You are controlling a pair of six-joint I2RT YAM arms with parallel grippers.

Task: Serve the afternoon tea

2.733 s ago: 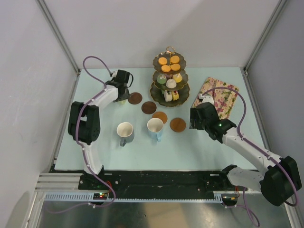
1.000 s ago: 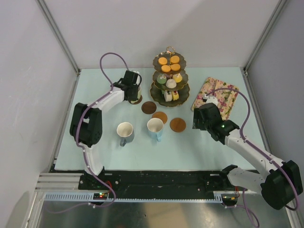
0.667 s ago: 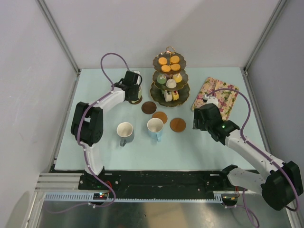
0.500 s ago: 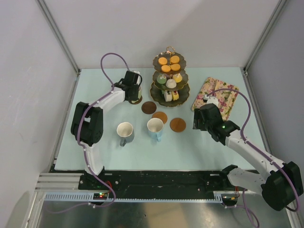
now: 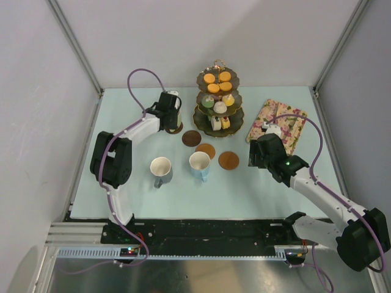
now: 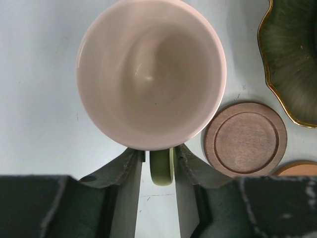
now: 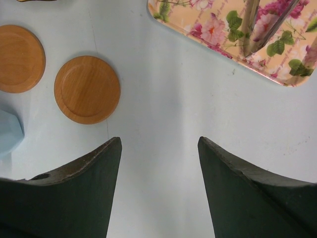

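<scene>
Pale blue tabletop [image 5: 122, 195], white walls [image 5: 214, 36]: left gripper [image 6: 160, 151] barely parted astride the handle [image 6: 162, 171] of the yellow-green mug [image 6: 148, 74], upper centre; right gripper [image 7: 159, 144] gapes empty.

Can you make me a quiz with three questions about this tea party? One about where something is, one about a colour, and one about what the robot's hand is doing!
1. Where is the flowery tray?
A) right of the cake stand
B) left of it
C) under the mugs

2. What colour are the top-tier cakes?
A) blue
B) orange
C) black

3. The jaws of the right gripper are:
A) squeezing a mug
B) holding a coaster
C) open, holding nothing

Answers: 1 A, the tray lies on the stand's right side; 2 B, orange rounds sit on top; 3 C, only bare table shows between the jaws.
</scene>
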